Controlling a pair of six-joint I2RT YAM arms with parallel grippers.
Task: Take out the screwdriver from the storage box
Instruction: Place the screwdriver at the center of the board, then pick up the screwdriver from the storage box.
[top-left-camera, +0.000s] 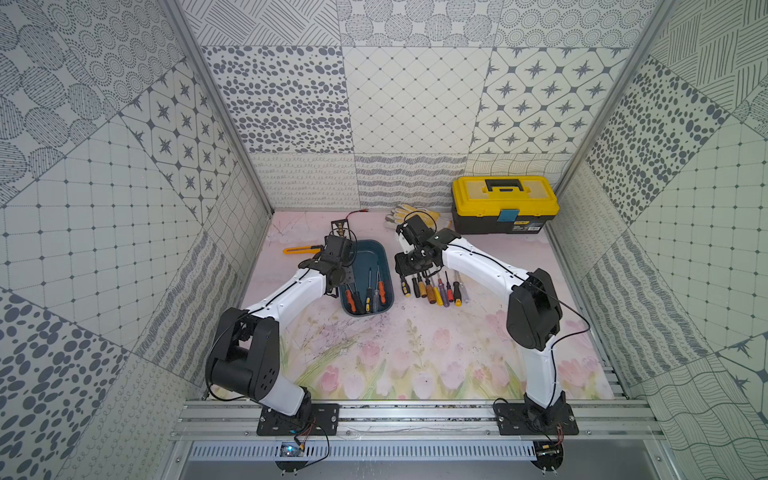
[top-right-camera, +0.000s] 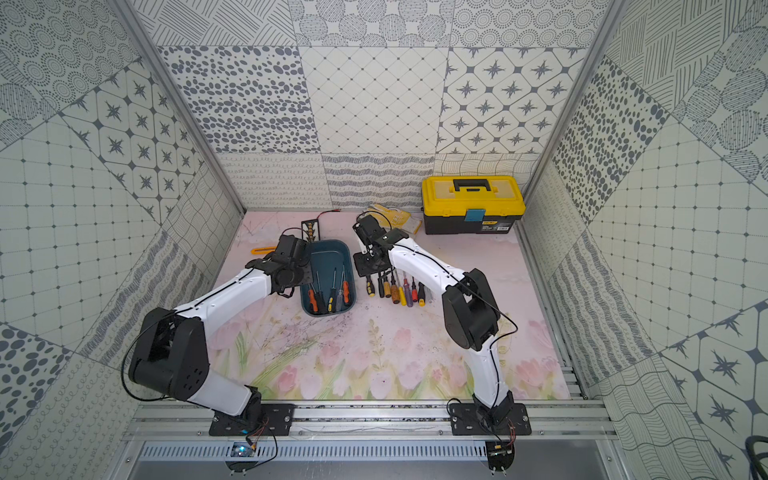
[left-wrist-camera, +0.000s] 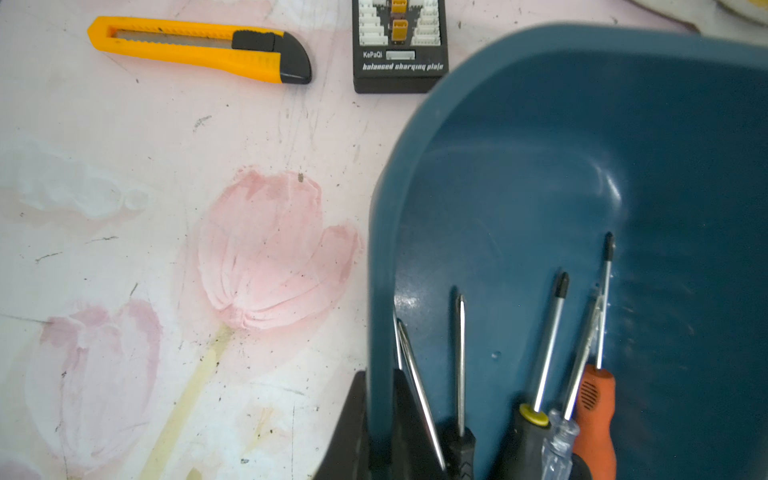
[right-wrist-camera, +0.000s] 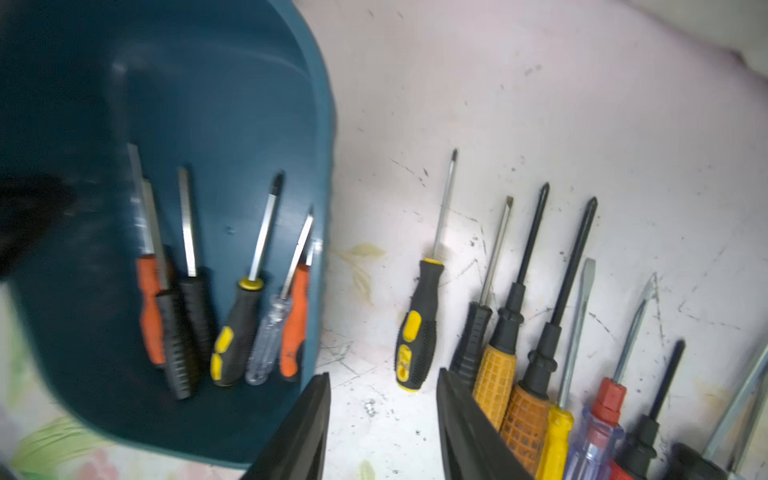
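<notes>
Screwdrivers lie inside storage box, beside open right claw.

Storage box: smooth teal plastic, semi-gloss, bright highlights on inner wall. Screwdrivers: shafts bare bright metal, some black-coated; handles ribbed black rubbery grip, orange plastic, clear glossy plastic. Table surface: matt printed sheet, scuffed, scratched. Utility knife: matt yellow plastic body, dull metal blade. Charging plate: matt black plastic. Toolbox: smooth yellow plastic lid, black plastic base. Gloves: pale cloth.
</notes>
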